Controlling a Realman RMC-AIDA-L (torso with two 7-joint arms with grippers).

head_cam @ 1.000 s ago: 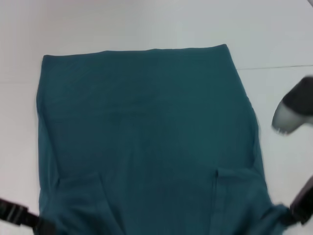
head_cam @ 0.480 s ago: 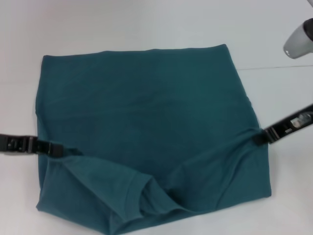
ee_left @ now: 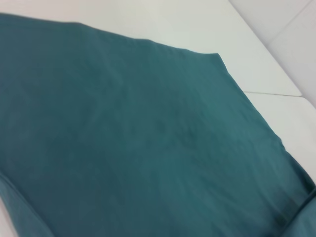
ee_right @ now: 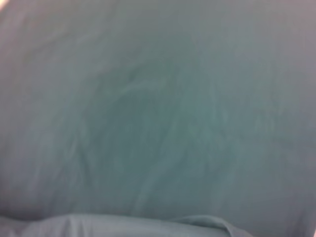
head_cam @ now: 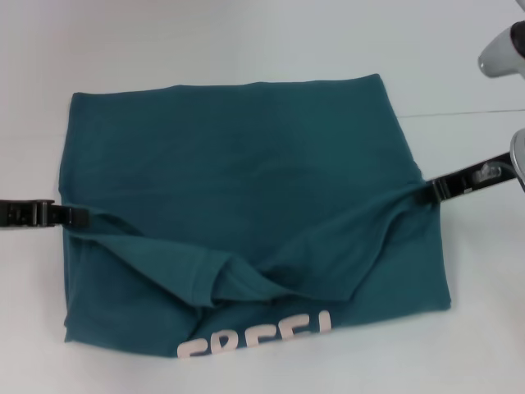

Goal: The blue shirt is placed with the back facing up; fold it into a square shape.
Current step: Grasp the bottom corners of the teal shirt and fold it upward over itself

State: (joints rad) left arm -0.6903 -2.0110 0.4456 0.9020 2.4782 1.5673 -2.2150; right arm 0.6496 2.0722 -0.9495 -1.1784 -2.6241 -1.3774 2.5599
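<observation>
At the left edge of the head view, the black left tool (head_cam: pixel 78 218) reaches in level and is pinched closed on the edge of the large dark teal-blue knit shirt (head_cam: pixel 238 172). The shirt fills the middle of the frame on the white worktop (head_cam: pixel 246 41), its near part lifted and sagging between the two grips (pale lettering shows along the bottom edge). At middle right, the right tool (head_cam: pixel 433 190) slants in from above, likewise clamped on the fabric's side.
</observation>
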